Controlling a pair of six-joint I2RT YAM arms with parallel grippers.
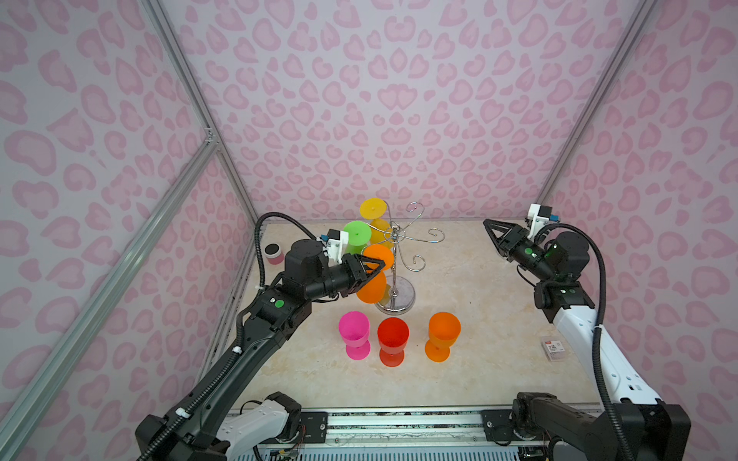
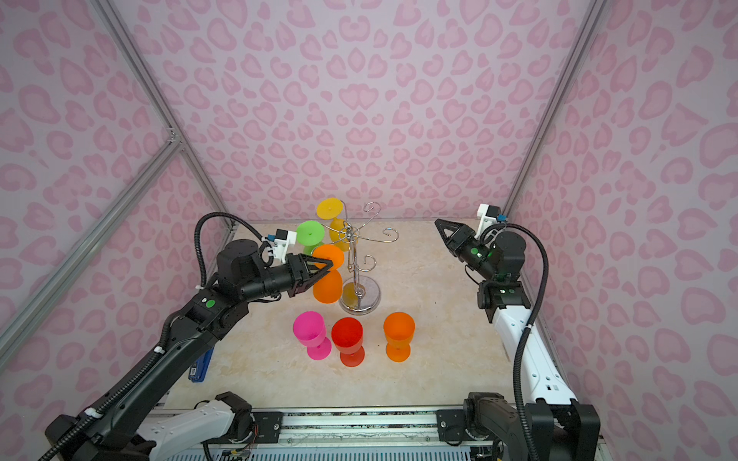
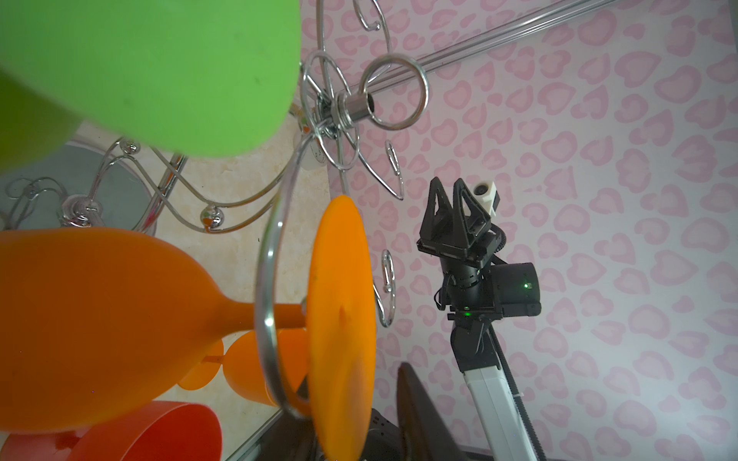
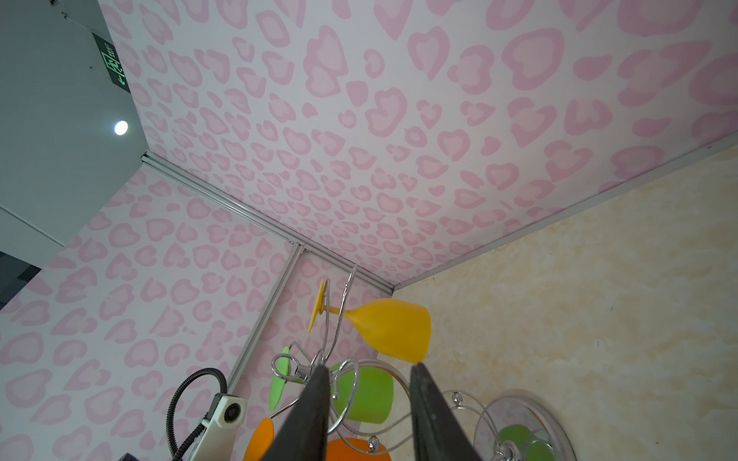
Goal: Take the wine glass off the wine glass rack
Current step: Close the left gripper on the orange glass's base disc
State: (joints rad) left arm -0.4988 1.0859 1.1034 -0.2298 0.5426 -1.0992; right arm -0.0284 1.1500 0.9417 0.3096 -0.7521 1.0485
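On the wine glass rack, the orange wine glass hangs foot-up; the left gripper straddles its foot, whether clamped I cannot tell, so best to clamp firmly, then slide outward past the curl.

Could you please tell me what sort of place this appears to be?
Probably a robot test booth, not a home: pink heart-patterned wall panels on silver aluminium frame rails enclose a beige marble-look tabletop, and two black-and-white robot arms are mounted along its front edge.
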